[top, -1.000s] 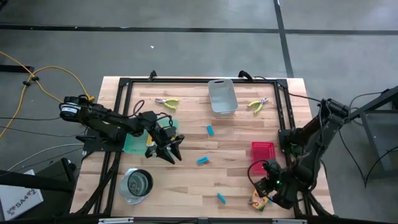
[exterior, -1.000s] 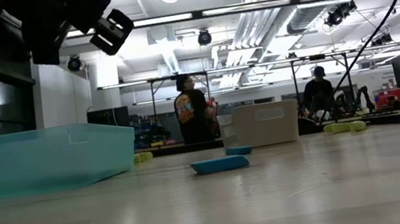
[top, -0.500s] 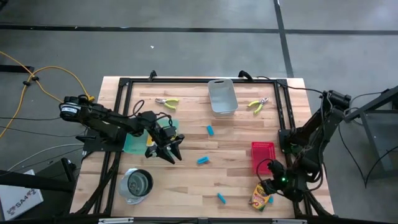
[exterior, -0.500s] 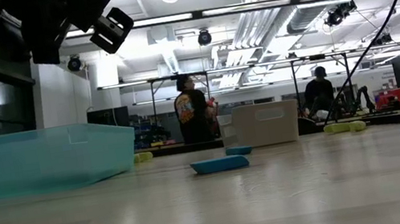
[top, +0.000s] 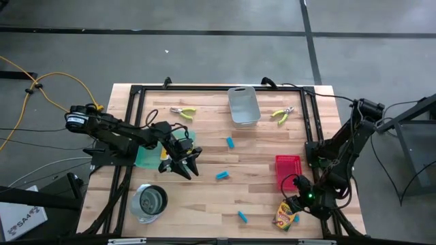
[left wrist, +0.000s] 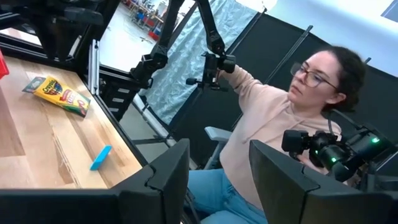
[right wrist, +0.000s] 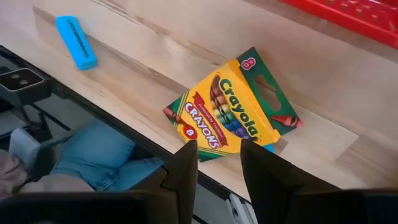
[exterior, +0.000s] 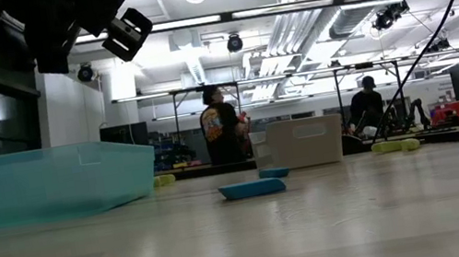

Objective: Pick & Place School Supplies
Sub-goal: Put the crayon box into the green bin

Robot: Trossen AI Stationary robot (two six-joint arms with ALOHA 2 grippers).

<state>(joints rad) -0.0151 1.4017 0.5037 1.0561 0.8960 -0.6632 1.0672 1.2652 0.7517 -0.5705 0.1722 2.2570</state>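
A yellow-and-green crayon box lies flat near the table's near right corner. My right gripper hangs just above it, open, slanting down, touching nothing. My left gripper hovers left of centre, open and empty, pointing about level. Four light-blue blocks lie flat on the wood. Two yellow-green-handled pliers lie near the far edge.
A red tray stands just beyond the crayon box. A grey bin sits at the far middle, a green bin under the left arm, and a round metal cup at near left. A seated person is beyond the near edge.
My right gripper has sunk toward the crayon box and tipped more steeply down, which uncovers more of the box in the high view. Most of this came in the first half second.
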